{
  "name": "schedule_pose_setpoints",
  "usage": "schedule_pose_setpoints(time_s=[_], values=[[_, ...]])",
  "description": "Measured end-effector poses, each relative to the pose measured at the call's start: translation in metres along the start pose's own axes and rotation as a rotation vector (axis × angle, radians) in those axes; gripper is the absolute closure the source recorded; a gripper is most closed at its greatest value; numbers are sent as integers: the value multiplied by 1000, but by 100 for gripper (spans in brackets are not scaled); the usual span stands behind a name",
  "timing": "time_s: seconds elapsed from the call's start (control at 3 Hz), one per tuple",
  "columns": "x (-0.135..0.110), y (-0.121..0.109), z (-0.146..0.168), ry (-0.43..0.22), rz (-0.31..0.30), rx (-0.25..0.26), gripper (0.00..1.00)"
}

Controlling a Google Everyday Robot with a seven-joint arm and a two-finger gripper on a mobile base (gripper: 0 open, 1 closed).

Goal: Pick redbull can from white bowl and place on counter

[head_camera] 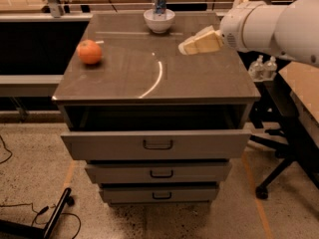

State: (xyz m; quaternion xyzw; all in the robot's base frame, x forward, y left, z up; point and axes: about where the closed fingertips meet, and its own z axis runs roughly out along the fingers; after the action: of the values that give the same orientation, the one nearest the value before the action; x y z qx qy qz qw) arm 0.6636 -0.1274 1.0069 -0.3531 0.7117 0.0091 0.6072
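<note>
Where the redbull can stands: upright inside the white bowl, at the far edge of the counter, upper middle of the frame.
Gripper: above the right part of the counter, lower right of the bowl and apart from it; spread open.
Orange: on the counter's left side, well apart from the bowl.
Top drawer: pulled out a little.
</note>
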Motion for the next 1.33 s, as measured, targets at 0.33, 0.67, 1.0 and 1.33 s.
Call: schedule_pose_setpoints(time_s=[0.33,0.67,1.0,1.33], values=[[6,-6,54,-44,110,56,0],[1,-19,110,-121,185,110,0],[-2,-36,163,-194,228,144,0],[-3,-50,202,-238,251,153,0]])
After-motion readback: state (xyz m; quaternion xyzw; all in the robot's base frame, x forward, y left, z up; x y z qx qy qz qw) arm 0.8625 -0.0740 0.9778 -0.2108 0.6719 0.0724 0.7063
